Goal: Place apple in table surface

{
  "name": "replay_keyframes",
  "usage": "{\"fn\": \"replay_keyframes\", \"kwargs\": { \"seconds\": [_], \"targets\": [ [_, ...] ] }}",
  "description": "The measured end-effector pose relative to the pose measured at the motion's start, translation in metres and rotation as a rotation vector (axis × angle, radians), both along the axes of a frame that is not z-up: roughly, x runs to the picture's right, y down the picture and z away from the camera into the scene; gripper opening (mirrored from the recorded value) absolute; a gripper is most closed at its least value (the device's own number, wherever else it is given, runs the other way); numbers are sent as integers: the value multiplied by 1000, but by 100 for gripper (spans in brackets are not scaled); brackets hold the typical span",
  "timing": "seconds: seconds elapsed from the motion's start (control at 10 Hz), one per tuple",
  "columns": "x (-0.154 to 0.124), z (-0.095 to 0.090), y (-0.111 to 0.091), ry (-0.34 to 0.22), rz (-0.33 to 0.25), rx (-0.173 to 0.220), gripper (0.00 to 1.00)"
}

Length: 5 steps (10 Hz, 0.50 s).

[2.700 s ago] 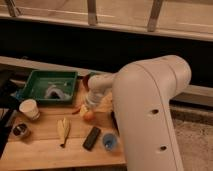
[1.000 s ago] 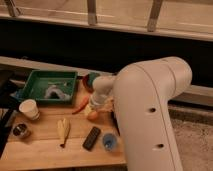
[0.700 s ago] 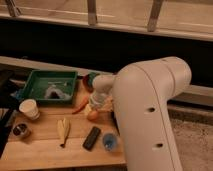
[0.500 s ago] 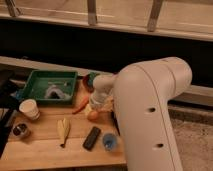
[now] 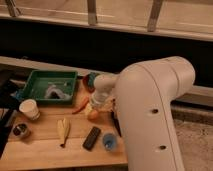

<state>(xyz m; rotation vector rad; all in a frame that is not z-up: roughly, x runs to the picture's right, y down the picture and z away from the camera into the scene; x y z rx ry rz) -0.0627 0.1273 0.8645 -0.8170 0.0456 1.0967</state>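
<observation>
The apple (image 5: 92, 114), small, round and yellow-orange, is at the middle of the light-brown wooden table surface (image 5: 45, 147); I cannot tell whether it rests on the wood or hangs just above it. My gripper (image 5: 96, 104) is right over the apple, at the end of the big white arm (image 5: 150, 110), and it covers the apple's top. The arm hides the table's right part.
A green tray (image 5: 50, 86) stands at the back left. A long red-orange pepper-like item (image 5: 80, 106) lies left of the apple. A paper cup (image 5: 30, 109), a pale banana-shaped thing (image 5: 62, 130), a black block (image 5: 91, 137), a blue cup (image 5: 110, 141) and a small dark can (image 5: 20, 131) stand around.
Since the oldest frame the gripper end has shifted slightly to the right over the apple. Over the last second the arm shifts slightly to the right.
</observation>
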Motion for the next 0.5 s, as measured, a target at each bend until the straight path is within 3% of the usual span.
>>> {"fn": "replay_keyframes", "kwargs": {
  "seconds": [0.5],
  "targets": [
    [0,0,0,0,0,1,80]
  ]
}}
